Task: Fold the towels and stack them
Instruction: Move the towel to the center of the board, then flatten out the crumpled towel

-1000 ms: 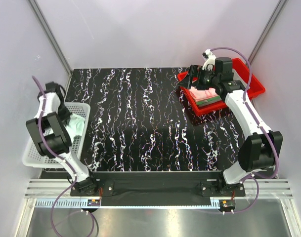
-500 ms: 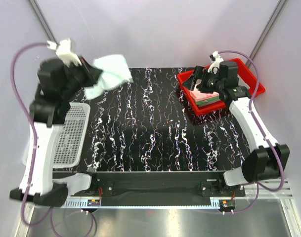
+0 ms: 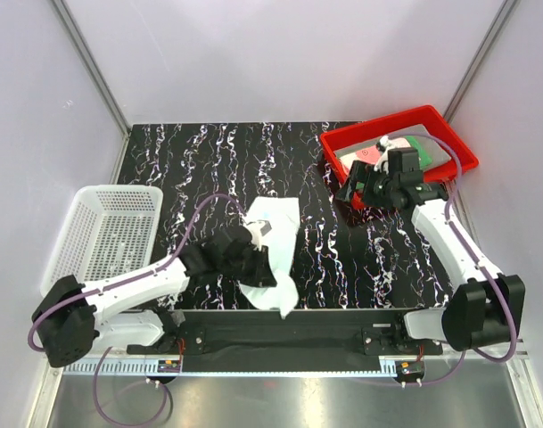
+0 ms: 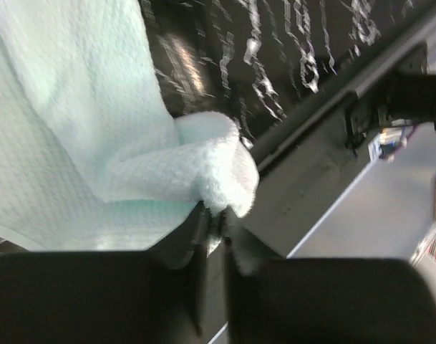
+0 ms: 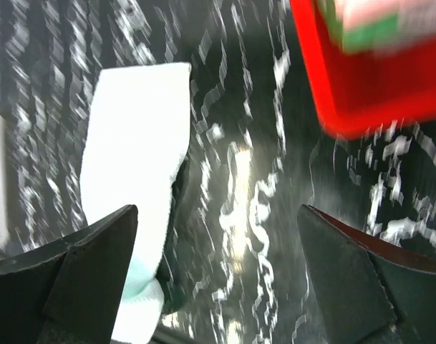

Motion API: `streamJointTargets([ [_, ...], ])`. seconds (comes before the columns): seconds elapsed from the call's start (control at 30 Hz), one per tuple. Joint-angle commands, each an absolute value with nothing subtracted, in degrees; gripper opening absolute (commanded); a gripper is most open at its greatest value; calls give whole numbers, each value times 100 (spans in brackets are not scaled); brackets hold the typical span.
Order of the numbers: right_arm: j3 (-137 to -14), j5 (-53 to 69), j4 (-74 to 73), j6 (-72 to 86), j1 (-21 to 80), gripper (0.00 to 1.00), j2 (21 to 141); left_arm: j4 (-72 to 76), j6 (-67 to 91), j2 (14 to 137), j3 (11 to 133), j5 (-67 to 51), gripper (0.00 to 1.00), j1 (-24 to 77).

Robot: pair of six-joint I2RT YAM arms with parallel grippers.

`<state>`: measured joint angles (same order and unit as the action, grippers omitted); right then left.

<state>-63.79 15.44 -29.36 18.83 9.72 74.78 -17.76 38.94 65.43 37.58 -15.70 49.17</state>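
Note:
A pale blue-white towel (image 3: 280, 227) lies crumpled on the black marbled table near the front middle, one corner hanging over the near edge. My left gripper (image 3: 264, 267) lies low on its left side. In the left wrist view its jaws (image 4: 218, 215) stand almost together, pinching a fold of the towel (image 4: 74, 129). My right gripper (image 3: 356, 189) hovers wide open over the table beside the red tray's front left corner, with nothing between its fingers (image 5: 96, 251). The right wrist view shows the pale towel (image 5: 135, 136) and folded pink and green towels (image 5: 389, 18) in the tray.
The red tray (image 3: 456, 138) sits at the back right, partly hidden by the right arm. A white lattice basket (image 3: 119, 192) stands at the left edge. The table's near rail (image 4: 325, 143) runs just below the towel.
The left arm lifted the pale towel out of the basket, swung it high, and brought it down onto the table's front middle. The right gripper stayed beside the tray and shifted a little toward the front.

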Motion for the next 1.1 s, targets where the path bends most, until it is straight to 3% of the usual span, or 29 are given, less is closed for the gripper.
streamJointTargets([
  [0.0, -6354, 1459, -2936, 1758, 1177, 100, 7523, -518, 4403, 6486, 3823, -1107, 22, 5430],
  [0.13, -6679, 1441, -2831, 1705, 1590, 100, 8084, -1587, 4211, 6513, 4445, -285, 45, 5423],
  [0.23, -6942, 1397, -2516, 1758, 1906, 95, 8628, -2591, 3851, 6565, 5209, 728, 53, 4696],
  [0.33, -7319, 1354, -2303, 1644, 2152, 76, 9400, -2558, 3595, 6811, 5440, 265, 54, 3290],
  [0.37, -7460, 1301, -2329, 1557, 2197, 64, 9613, -2514, 3560, 7029, 5536, 90, 54, 3000],
  [0.43, -7865, 1240, -2373, 1459, 2285, 59, 10192, -2356, 3498, 7285, 5633, 35, 54, 2348],
  [0.63, -8665, 984, -2558, 1073, 2364, 57, 11406, -1741, 3674, 8217, 5581, -1159, 51, 1775],
  [0.97, -9114, 642, -2566, 739, 2777, 57, 12357, -1398, 3551, 8183, 5089, -1292, 51, 1775],
  [1.07, -9324, 36, -2943, 686, 3032, 57, 12620, -1415, 3525, 8112, 5027, -1257, 51, 1775],
])
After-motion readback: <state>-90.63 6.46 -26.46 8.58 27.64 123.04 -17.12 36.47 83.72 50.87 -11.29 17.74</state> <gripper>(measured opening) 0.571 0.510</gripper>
